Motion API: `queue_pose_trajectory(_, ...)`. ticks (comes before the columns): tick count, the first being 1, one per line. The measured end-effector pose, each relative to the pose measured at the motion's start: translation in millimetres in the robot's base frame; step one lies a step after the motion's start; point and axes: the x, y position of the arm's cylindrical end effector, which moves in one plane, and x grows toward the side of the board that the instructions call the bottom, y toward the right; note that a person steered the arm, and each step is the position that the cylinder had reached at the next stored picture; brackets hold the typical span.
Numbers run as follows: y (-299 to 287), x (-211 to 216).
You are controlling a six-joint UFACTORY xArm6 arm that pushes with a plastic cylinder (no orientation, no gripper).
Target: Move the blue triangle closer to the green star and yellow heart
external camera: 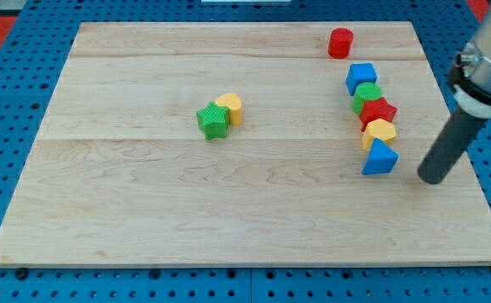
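Note:
The blue triangle (380, 158) lies at the bottom end of a column of blocks on the view's right. The green star (213, 121) and the yellow heart (231, 108) touch each other near the middle of the wooden board (144, 210). My tip (431, 178) rests on the board just to the right of the blue triangle, a small gap apart from it.
Above the blue triangle the column holds a yellow block (380, 131), a red star (378, 111), a green block (366, 94) and a blue cube (361, 77). A red cylinder (340, 42) stands near the board's top edge.

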Motion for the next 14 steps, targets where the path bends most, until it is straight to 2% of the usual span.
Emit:
queue_pose_trajectory(2, -76, -18)
queue_pose_trajectory(3, -50, -19)
queue_pose_trajectory(4, 1, -20)
queue_pose_trajectory(5, -4, -33)
queue_pose_trajectory(10, -153, -70)
queue_pose_trajectory(11, -168, -70)
queue_pose_trajectory(13, -157, -38)
queue_pose_trajectory(14, -173, -34)
